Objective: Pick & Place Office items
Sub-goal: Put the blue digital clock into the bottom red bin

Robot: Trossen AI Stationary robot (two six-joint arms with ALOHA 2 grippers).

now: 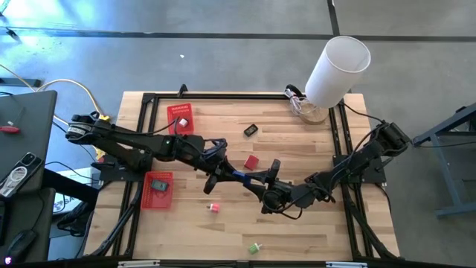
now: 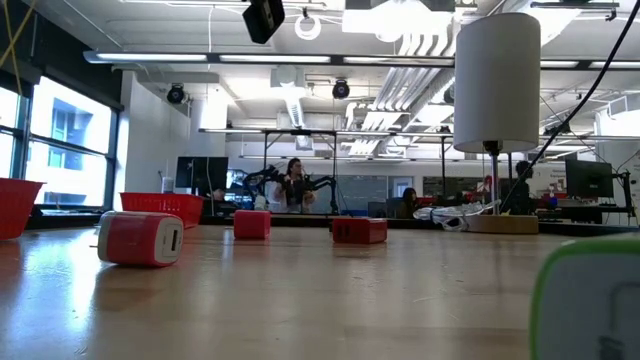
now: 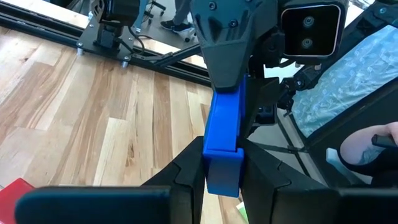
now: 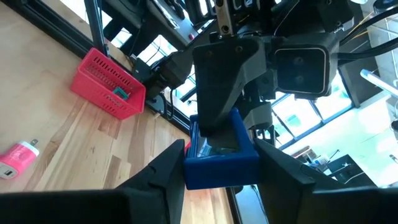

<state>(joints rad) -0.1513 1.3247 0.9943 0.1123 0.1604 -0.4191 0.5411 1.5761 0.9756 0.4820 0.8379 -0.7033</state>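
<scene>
A blue blocky office item [image 1: 239, 176] hangs over the table's middle between both grippers. My left gripper [image 1: 222, 179] reaches in from the left and my right gripper [image 1: 262, 186] from the right; each is shut on one end of it. The left wrist view shows the blue item [image 3: 222, 155] running from my own fingers to the right gripper [image 3: 227, 68]. The right wrist view shows the blue item [image 4: 221, 158] end-on. On the wood lie a red piece [image 1: 251, 161], a black piece [image 1: 251, 130], a pink piece [image 1: 214, 208] and a green piece [image 1: 255, 248]. My left gripper pinches the blue item's left end [image 3: 222, 177] between its two fingers, coming level from the table's left, along the item's length. The item is held clear above the wood. My right gripper pinches the blue item's right end [image 4: 221, 171] between its two fingers, coming from the table's right. The left gripper's finger [image 4: 221, 74] covers the item's far part.
Two red mesh baskets sit at the left: the far basket [image 1: 181, 119] and the near basket [image 1: 158, 190], which holds a teal piece. A big white cylinder [image 1: 338, 71] stands at the far right. In the low view the pink piece [image 2: 140, 238] and red pieces [image 2: 360, 230] rest on the table.
</scene>
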